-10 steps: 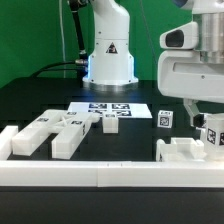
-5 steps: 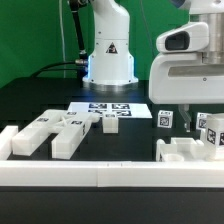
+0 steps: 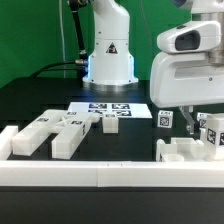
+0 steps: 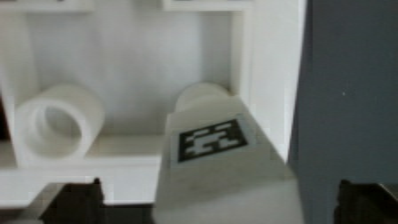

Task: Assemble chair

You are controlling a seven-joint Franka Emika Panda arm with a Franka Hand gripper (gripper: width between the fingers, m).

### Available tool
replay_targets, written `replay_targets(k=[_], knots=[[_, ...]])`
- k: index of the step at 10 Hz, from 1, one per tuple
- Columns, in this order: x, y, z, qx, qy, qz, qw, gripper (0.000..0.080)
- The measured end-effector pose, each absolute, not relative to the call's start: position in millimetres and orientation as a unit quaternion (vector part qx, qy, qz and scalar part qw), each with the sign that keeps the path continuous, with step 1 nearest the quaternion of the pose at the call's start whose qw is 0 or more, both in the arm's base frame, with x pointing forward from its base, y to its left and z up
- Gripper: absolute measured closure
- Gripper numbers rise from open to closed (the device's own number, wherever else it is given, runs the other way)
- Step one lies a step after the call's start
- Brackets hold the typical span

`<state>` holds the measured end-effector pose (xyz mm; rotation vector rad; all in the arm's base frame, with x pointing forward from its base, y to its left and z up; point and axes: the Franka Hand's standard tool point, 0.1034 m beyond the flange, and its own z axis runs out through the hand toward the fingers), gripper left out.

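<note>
My gripper [image 3: 193, 116] hangs at the exterior view's right, over a white frame-like chair part [image 3: 183, 152] by the front rail. In the wrist view the gripper [image 4: 217, 205] is open. Its dark fingertips [image 4: 71, 200] stand wide apart on either side of a wedge-shaped white piece with a tag [image 4: 217, 140] and do not touch it. That piece lies against the frame part [image 4: 125, 70], which holds a round white peg or ring [image 4: 57, 120]. Another tagged white piece [image 3: 212, 132] stands beside the gripper. Several chunky white chair pieces [image 3: 50, 132] lie at the left.
The marker board [image 3: 92, 107] lies mid-table with a small white tagged piece [image 3: 110, 122] at its front edge. A small tagged cube [image 3: 163, 119] stands to its right. A white rail [image 3: 100, 176] borders the table's front. The arm's base [image 3: 108, 55] stands at the back.
The gripper hand has turned in place over the frame part. The loose pieces have not moved.
</note>
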<state>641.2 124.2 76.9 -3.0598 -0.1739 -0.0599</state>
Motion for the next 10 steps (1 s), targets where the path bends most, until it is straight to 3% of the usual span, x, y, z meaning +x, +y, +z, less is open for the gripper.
replay_targets(k=[3,5,6,7,10], knots=[[642.0,127.5,79.2,-0.995,-0.088,-0.023,0.033,0.0150],[641.9,126.1,78.2,-0.996,-0.085,-0.022,0.033,0.0397],[642.0,126.2,78.0,-0.996,-0.078,-0.022,0.033,0.0397],[642.0,126.1,78.0,-0.996,-0.078,-0.022,0.033,0.0511],[642.6,124.4,77.6,-0.998,0.036,-0.019,0.040,0.0511]])
